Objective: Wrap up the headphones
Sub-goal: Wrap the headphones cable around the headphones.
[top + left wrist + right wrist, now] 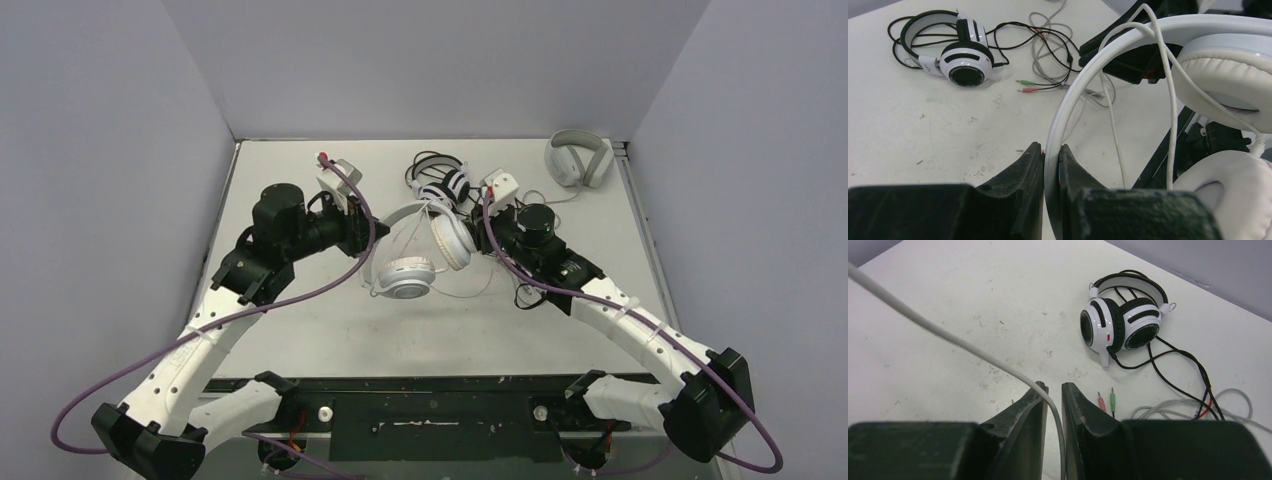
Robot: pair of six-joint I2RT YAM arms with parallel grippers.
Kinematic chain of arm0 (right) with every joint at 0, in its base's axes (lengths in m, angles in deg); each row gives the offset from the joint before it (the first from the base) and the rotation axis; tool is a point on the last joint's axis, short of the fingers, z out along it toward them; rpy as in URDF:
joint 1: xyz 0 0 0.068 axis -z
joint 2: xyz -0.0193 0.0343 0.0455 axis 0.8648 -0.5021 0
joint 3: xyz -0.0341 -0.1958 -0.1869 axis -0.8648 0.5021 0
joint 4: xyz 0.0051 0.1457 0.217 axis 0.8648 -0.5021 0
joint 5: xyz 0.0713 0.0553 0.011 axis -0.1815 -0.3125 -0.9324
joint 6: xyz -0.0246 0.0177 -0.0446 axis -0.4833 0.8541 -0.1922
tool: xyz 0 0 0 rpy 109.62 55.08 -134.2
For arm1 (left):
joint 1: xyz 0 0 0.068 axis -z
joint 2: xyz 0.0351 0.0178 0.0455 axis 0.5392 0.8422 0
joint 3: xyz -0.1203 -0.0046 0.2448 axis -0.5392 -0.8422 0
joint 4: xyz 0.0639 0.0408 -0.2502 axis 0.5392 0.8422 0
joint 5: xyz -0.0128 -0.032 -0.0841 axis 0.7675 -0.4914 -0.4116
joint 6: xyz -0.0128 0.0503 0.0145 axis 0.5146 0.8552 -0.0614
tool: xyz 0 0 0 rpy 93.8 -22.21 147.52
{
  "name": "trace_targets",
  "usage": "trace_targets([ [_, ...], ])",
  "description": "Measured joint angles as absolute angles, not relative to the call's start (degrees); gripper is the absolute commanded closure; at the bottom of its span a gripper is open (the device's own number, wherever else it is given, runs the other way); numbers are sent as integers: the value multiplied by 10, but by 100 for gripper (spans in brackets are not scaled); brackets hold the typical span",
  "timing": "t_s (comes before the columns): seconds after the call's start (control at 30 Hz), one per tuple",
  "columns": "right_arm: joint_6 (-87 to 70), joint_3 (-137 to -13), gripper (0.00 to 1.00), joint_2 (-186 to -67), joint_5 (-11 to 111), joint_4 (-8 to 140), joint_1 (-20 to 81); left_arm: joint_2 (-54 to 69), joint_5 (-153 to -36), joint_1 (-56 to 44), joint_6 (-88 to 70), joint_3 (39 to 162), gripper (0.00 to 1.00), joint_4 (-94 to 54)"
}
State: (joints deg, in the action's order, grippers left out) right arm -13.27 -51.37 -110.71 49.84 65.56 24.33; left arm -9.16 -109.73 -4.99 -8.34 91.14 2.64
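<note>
Middle blocked: small all-white on-ear headphones (408,272) held up between both arms, headband pinched in left end effector (1050,150). Thin white cable (948,335) crosses there, runs between slightly parted fingers of right end effector (1052,387).
Far middle crowded: black-and-white headset (447,186), looped black cable (1173,380), grey cable tangle (1048,30), small green and pink plugs (1105,402).
Far right corner taken: light grey over-ear headphones (578,160).
Open room: near strip of tabletop (400,345) between arms, far left corner.
Grey walls (100,150) close in left, right, back.

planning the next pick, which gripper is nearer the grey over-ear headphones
Right. The right gripper is left of the grey over-ear headphones; the left gripper is much farther left.
</note>
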Motion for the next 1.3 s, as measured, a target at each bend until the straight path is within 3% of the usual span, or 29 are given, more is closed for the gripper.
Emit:
trace_targets([
  [0.3,-100,-429,71,-1105,430,835,261,-121,-1101,-50,-122,981,100,30],
  [0.87,-40,-407,71,-1256,312,1094,262,-114,-1037,-50,-215,1055,100,12],
  [1.1,2,-407,83,-1330,277,1167,242,-88,-922,-50,-249,1100,100,12],
  [1.3,19,-407,97,-1348,274,1186,158,-62,-814,-50,-246,1104,100,11],
])
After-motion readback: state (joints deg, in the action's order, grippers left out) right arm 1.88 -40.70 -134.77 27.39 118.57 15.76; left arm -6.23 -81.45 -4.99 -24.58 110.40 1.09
